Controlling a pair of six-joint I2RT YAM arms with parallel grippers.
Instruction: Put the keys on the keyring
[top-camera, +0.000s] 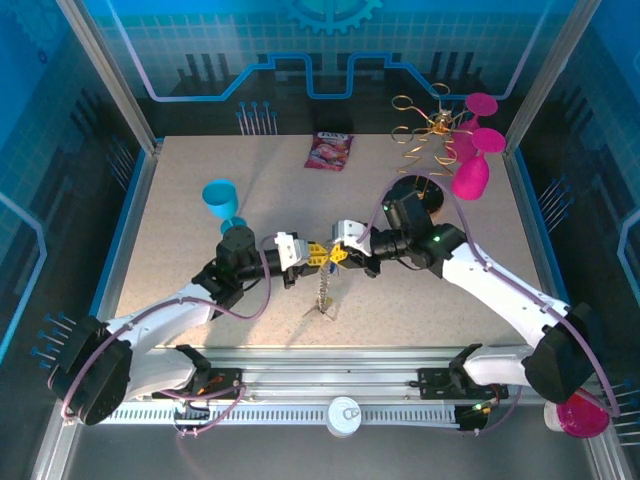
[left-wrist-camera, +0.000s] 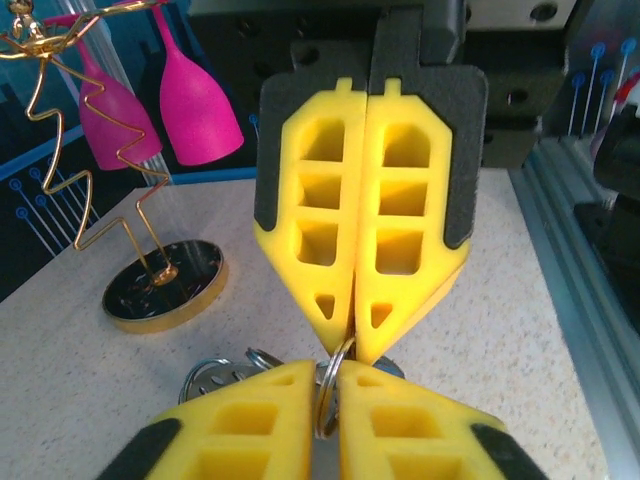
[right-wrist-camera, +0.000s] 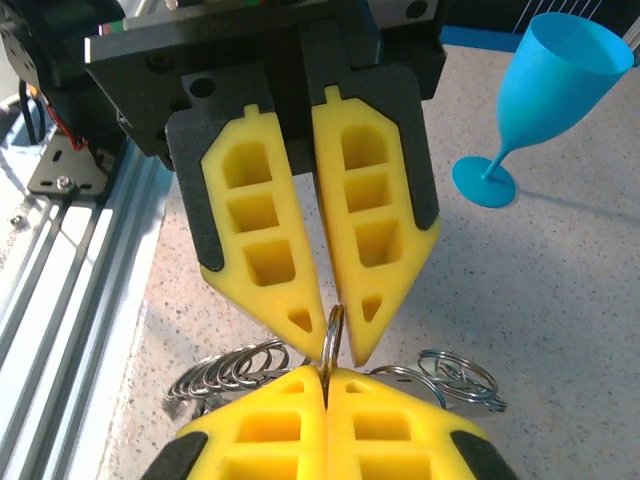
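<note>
Both claws meet tip to tip above middle of worktop (top-camera: 430, 300). Left claw (top-camera: 314, 257) still closing and right claw (top-camera: 337, 256) pinched shut on same keyring (right-wrist-camera: 332, 338), held edge-on between them. String of further rings (top-camera: 323, 293) dangles toward worktop. Keys among them: cannot tell. To do step well, I'd judge: one claw holds firm, other eases coil apart. Small moves, no twisting, or thin ring slips from grip.

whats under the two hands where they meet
A chain of silvery rings hangs down to the table. The left hand and right hand cover where it attaches above.
</note>
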